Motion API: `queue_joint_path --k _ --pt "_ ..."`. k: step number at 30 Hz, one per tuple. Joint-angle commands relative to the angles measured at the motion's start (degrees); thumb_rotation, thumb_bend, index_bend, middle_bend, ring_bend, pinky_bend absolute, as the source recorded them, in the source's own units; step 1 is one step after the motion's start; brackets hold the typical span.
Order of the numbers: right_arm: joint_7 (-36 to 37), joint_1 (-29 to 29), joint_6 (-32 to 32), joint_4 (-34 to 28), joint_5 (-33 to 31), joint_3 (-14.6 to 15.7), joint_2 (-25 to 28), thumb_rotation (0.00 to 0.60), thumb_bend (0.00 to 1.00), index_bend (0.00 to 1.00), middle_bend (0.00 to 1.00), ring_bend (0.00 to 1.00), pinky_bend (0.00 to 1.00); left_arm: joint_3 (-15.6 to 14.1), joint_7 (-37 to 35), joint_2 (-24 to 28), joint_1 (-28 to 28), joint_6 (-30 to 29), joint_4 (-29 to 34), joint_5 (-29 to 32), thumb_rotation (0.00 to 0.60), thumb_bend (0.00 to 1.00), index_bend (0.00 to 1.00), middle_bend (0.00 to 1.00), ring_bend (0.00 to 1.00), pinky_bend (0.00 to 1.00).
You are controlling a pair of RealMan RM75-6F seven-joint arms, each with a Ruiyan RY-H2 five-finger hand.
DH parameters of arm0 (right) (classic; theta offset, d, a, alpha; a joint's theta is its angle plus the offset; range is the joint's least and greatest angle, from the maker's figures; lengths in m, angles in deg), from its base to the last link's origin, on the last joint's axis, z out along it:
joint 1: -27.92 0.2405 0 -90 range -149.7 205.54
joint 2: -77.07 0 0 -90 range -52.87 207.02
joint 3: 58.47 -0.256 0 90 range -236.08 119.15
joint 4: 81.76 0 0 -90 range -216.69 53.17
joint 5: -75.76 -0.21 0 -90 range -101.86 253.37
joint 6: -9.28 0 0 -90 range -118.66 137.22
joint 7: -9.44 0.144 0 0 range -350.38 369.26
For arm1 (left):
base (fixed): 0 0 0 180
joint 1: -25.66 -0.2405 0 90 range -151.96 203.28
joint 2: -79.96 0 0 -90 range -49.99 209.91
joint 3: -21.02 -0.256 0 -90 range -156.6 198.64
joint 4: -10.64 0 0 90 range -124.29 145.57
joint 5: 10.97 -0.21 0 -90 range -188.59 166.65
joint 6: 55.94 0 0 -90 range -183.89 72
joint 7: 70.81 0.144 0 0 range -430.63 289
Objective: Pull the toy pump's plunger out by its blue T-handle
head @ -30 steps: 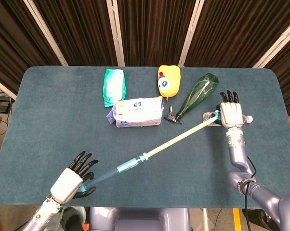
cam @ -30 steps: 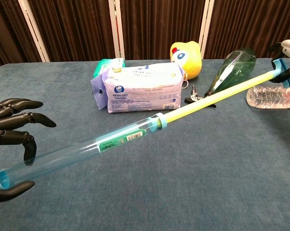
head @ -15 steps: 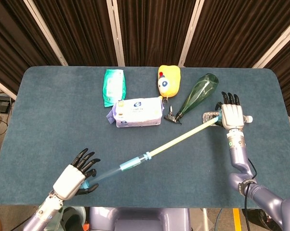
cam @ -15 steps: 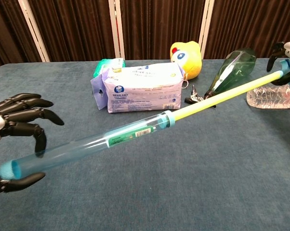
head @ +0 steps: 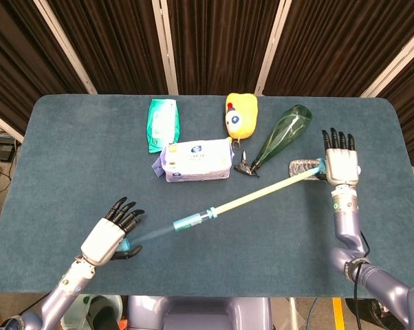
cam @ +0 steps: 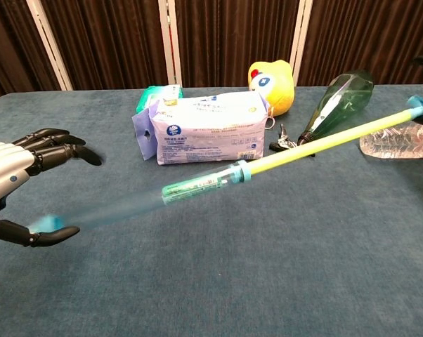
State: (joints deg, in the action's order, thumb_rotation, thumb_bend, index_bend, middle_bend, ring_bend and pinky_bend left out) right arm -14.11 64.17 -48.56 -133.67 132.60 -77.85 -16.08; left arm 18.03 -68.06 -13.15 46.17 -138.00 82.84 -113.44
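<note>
Blue plastic marks both ends of the toy pump (head: 224,210), which hangs above the teal table (head: 69,158) in a long diagonal, low at the robot's near left and rising toward its far right. The left hand (head: 111,237) has let go of the clear barrel's blue end cap, still between thumb and the other fingers, which stay loosely fanned above it rather than wrapped tight. The right hand (head: 341,163) is at the blue T-handle (head: 319,167); its fingers stand straight and slightly spread, and whether the thumb closes on the handle cannot be told.

From the head view both hands and the whole pump show at once, with the yellow plunger rod (head: 262,190) drawn well out of the barrel collar (head: 210,214). The chest view cuts the right hand almost entirely off at the frame edge, showing only the handle tip (cam: 421,105). It shows the left hand (cam: 18,186) close up, and the barrel section nearest it is blurred.

Behind the pump lie a wipes pack (head: 195,159), a green pouch (head: 162,124), a yellow plush toy (head: 241,115), a green spray bottle (head: 279,135) and a clear plastic bottle (cam: 398,142).
</note>
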Motion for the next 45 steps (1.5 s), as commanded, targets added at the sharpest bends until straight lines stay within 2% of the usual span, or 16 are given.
queue_joint_path --k 1,5,10,15,18,20,23,25,26,28,30,34,37,40,45 --pt "-7.2 -0.1 0.1 1.5 -4.6 -0.6 0.3 0.6 0.26 0.0 0.0 0.0 0.0 0.7 -0.6 0.3 0.0 0.1 -0.8 1.0 0.6 0.19 0.07 0.19 0.08 0.04" --pt "-13.3 -0.6 -0.3 -0.5 -8.6 -1.2 1.9 0.6 0.23 0.0 0.0 0.0 0.0 1.6 -1.8 0.8 0.0 0.7 -1.5 3.1 0.6 0.14 0.06 0.17 0.08 0.04" --pt "-17.0 -1.8 -3.0 -5.3 -10.5 -1.4 4.7 0.6 0.21 0.0 0.0 0.0 0.0 2.6 -2.4 1.1 0.0 0.3 -1.9 4.4 0.6 0.11 0.05 0.14 0.08 0.04" --pt "-25.8 -4.1 -9.9 -12.8 -11.6 0.4 8.9 0.6 0.21 0.0 0.0 0.0 0.0 3.2 -2.8 2.1 -0.4 -1.9 -0.9 4.2 0.6 0.11 0.05 0.13 0.08 0.04" --pt "-30.3 -6.1 -14.6 -18.3 -12.0 1.7 11.9 0.6 0.17 0.0 0.0 0.0 0.0 3.2 -2.7 3.3 -0.8 -2.7 0.4 4.4 0.6 0.1 0.05 0.13 0.08 0.04" --pt "-28.6 -8.0 -17.2 -23.2 -11.0 1.8 14.1 0.6 0.13 0.0 0.0 0.0 0.0 3.2 -2.7 4.3 -1.3 -3.6 1.5 4.4 0.6 0.1 0.05 0.12 0.08 0.04" --pt "-17.0 -12.3 -20.0 -33.8 -4.6 2.6 18.4 0.6 0.12 0.0 0.0 0.0 0.0 2.5 -2.1 6.4 -2.5 -4.8 3.6 4.3 0.6 0.11 0.05 0.1 0.07 0.04" --pt "-6.6 -15.5 -20.7 -40.4 3.0 4.9 21.5 0.6 0.12 0.0 0.0 0.0 0.0 1.7 -0.8 8.3 -3.6 -4.8 5.4 4.9 0.6 0.1 0.06 0.1 0.07 0.04" --pt "-0.1 -17.6 -22.5 -42.9 9.4 6.9 22.5 0.6 0.11 0.0 0.0 0.0 0.0 1.0 0.7 9.9 -4.2 -3.7 7.1 5.9 0.6 0.1 0.06 0.1 0.07 0.04" --pt "4.9 -20.6 -25.8 -43.0 17.9 11.3 23.7 0.6 0.11 0.0 0.0 0.0 0.0 -0.5 3.9 13.2 -4.9 -0.5 11.2 8.2 0.6 0.11 0.05 0.09 0.07 0.04" --pt "5.6 -23.2 -28.4 -42.3 22.4 15.1 23.9 0.6 0.12 0.0 0.0 0.0 0.0 -1.4 6.9 16.4 -5.3 2.2 15.6 10.5 0.6 0.11 0.04 0.09 0.07 0.04" --pt "5.8 -27.2 -31.6 -41.6 27.5 20.2 23.3 0.6 0.12 0.0 0.0 0.0 0.0 -2.1 11.4 20.5 -7.1 4.0 21.5 15.6 0.6 0.11 0.0 0.07 0.07 0.04" --pt "5.8 -29.9 -33.9 -38.1 30.9 23.3 21.1 0.6 0.12 0.0 0.0 0.0 0.0 -1.4 15.1 21.0 -9.0 1.5 22.5 17.6 0.6 0.1 0.0 0.06 0.07 0.04" --pt "4.4 -32.4 -35.2 -37.4 30.9 24.7 19.8 0.6 0.13 0.0 0.0 0.0 0.0 -0.6 12.1 20.6 -11.1 -2.1 22.4 17.7 0.6 0.1 0.0 0.06 0.05 0.04" --pt "4.8 -33.2 -36.2 -34.3 32.7 24.4 17.7 0.6 0.14 0.0 0.0 0.0 0.0 -1.0 8.9 21.6 -12.9 -6.5 21.6 13.6 0.6 0.1 0.0 0.06 0.05 0.04"
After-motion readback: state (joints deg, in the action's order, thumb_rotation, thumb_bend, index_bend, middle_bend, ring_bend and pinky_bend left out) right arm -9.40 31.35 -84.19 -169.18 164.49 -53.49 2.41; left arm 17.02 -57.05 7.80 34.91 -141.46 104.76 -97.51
